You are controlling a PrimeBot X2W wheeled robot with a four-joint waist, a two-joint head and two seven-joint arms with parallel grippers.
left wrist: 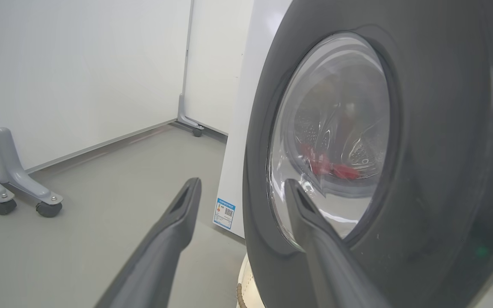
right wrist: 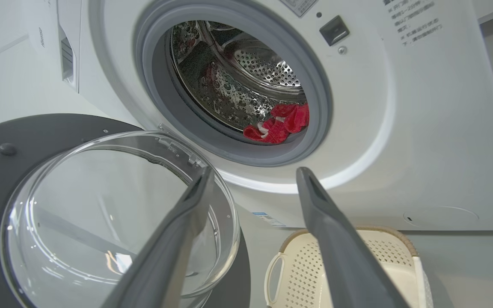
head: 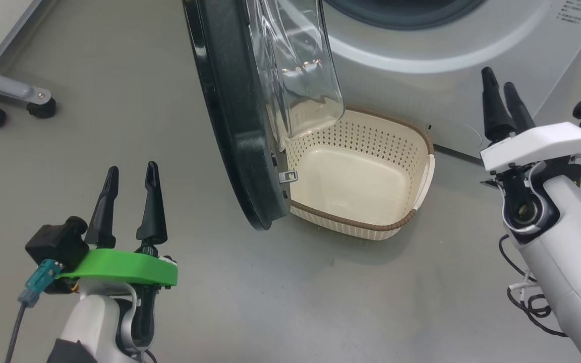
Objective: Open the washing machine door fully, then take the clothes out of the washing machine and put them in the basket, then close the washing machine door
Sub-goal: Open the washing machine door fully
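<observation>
Red fabric, the clothes [right wrist: 278, 124], we find crumpled low in the perforated steel drum [right wrist: 246, 90] of the white washing machine [right wrist: 400, 149]. The washing machine door [head: 235, 126], glossy black rim with bulging clear glass, stands open, overhanging the cream perforated basket [head: 356, 138] on the floor [head: 119, 101]. The left fingers [head: 152, 201] and right fingers [head: 492, 106] are spread apart, holding nothing.

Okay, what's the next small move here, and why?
Probably reach the right gripper forward into the washing machine toward the clothes: the washing machine door stands open, the gripper is open and empty, and the basket holds nothing.
</observation>
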